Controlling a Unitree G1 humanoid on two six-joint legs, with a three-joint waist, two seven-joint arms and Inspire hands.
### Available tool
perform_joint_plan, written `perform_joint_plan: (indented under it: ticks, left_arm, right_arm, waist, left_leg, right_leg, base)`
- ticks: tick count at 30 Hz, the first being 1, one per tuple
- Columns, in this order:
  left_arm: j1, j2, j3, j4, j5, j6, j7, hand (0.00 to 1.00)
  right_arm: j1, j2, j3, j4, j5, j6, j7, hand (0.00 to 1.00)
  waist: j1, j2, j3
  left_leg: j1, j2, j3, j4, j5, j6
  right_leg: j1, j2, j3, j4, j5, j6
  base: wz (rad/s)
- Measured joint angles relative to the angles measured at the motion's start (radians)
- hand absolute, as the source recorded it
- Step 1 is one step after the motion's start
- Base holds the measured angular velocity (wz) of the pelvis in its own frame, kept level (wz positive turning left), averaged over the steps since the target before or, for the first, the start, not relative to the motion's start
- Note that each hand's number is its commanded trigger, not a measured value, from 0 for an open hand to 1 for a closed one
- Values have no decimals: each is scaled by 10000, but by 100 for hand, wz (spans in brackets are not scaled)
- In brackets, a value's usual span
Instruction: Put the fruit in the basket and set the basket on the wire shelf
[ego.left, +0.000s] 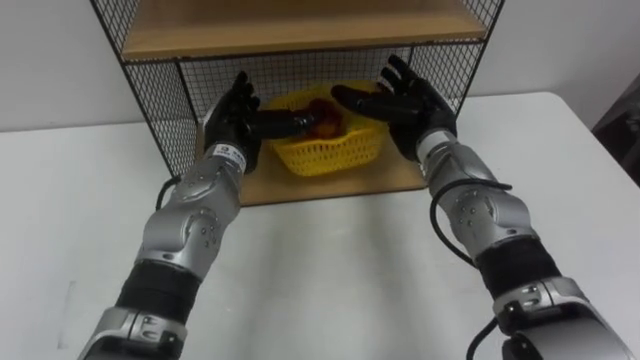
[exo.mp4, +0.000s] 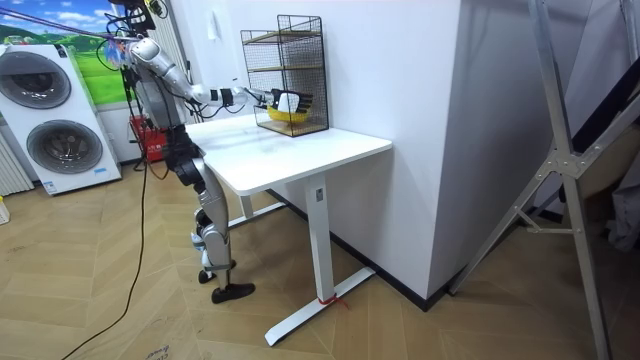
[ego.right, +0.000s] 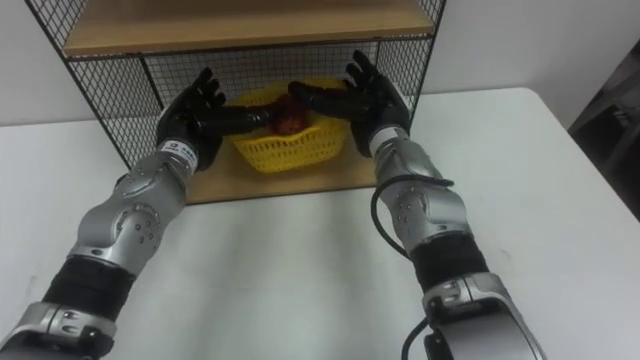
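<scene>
Already the yellow basket (ego.left: 335, 152) is sitting on the lower board of the wire shelf (ego.left: 300, 28), which is standing at the table's (ego.left: 330, 270) back edge. The basket is holding dark red fruit (ego.left: 322, 118). The left hand (ego.left: 235, 112) and right hand (ego.left: 412, 100) are flanking it, fingers spread and released, grasping nothing.

Two robot hands (ego.left: 236, 112) (ego.left: 412, 102), one basket (ego.left: 330, 156), one wire shelf (ego.left: 152, 100), one table (ego.left: 330, 270), two washing machines (exo.mp4: 62, 142) (exo.mp4: 30, 78).
</scene>
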Motion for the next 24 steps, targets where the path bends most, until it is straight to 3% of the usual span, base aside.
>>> perform_joint_plan:
  ticks: [8, 13, 16, 18, 21, 24]
  left_arm:
    - [26, 25, 264, 747, -8, 50, -73, 0]
    - [138, 261, 364, 614, 3, 53, -77, 0]
    - [604, 259, 601, 191, 56, 53, -113, 0]
    - [1157, 290, 750, -353, 122, 53, -112, 0]
    - [2016, 496, 707, -1457, 137, 51, -300, 0]
    - [2613, 524, 712, -2315, 245, 52, -429, 0]
  right_arm:
    - [65, -70, -3, 86, -508, 84, 330, 0]
    - [166, -158, -8, 69, -442, 156, 525, 0]
    - [683, -312, -120, -391, -555, 156, 826, 0]
    - [1289, -340, -300, -812, -579, 157, 981, 0]
    - [2289, -351, -313, -2096, -1040, 154, 1106, 0]
    - [3081, -369, -413, -2916, -1288, 155, 1339, 0]
  waist:
    - [-1, 9, 3]
    - [55, 24, -17]
    - [177, 30, -54]
    - [213, -19, -136]
    - [222, -75, -201]
    - [240, -152, -267]
  left_leg:
    - [-1, 0, 16, -82, 2, -3]
    - [-18, 0, 54, -99, 18, -23]
    - [-2, 1, 55, -114, 38, -27]
    - [37, 1, 5, -111, 48, -32]
    - [150, 3, -29, -152, 51, -38]
    - [282, 5, -24, -208, 50, -42]
  right_leg:
    - [-40, 16, 11, 0, 1, -4]
    - [-119, 34, 61, 14, 8, -17]
    - [-106, 30, 40, 15, 11, -25]
    - [-43, 6, -44, 17, -1, -44]
    - [72, 13, -51, 2, -4, -46]
    - [217, 21, -73, 0, -8, -51]
  base:
    - [0]
    - [-2]
    - [0]
    - [7]
    - [2]
    - [0]
